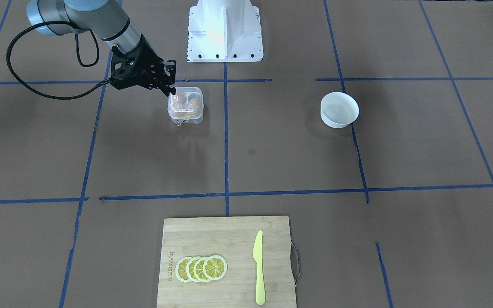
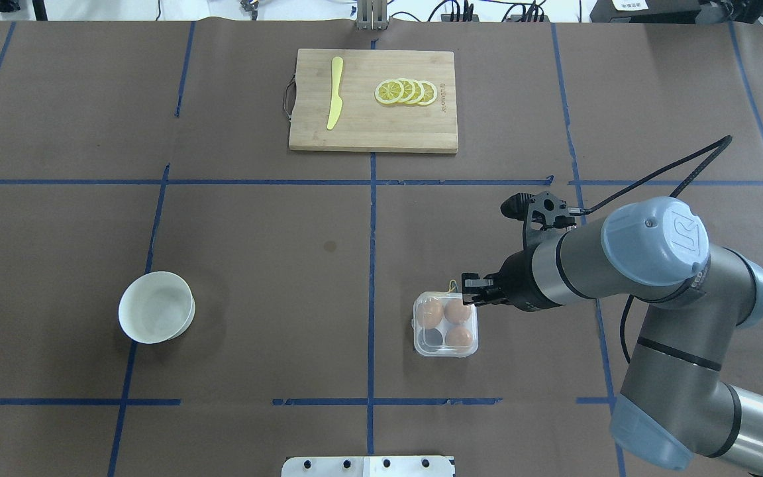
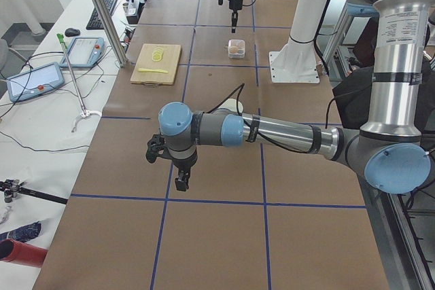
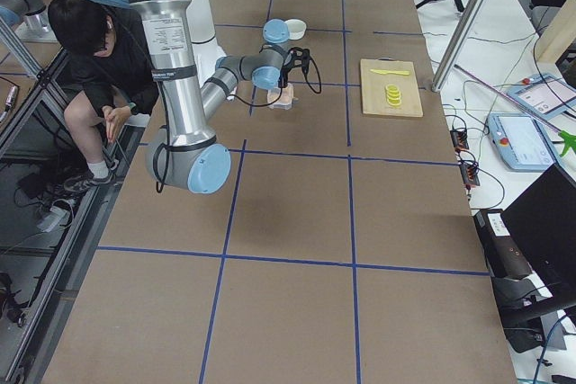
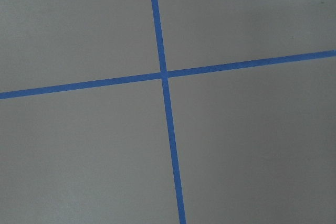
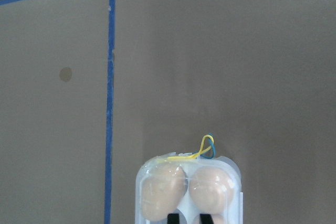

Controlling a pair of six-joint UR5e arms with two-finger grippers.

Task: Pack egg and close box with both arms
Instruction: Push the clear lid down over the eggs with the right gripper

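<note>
The box (image 2: 446, 326) is a clear plastic carton on the brown table, with its lid down over the cups as far as I can tell. Three brown eggs (image 2: 457, 310) lie inside and one cup (image 2: 431, 338) is empty. A yellow cord (image 6: 202, 150) hangs off its far edge. My right gripper (image 2: 471, 290) hovers at the box's far right corner, fingertips nearly together and holding nothing. The right wrist view shows its fingertips (image 6: 172, 217) just over the box (image 6: 189, 192). My left gripper (image 3: 180, 183) shows only in the exterior left view, far from the box, and I cannot tell whether it is open or shut.
A white bowl (image 2: 156, 316) stands to the left of the box. A wooden cutting board (image 2: 373, 126) at the far edge carries a yellow knife (image 2: 335, 93) and lemon slices (image 2: 406, 91). The white base (image 1: 225, 30) is in front of the box.
</note>
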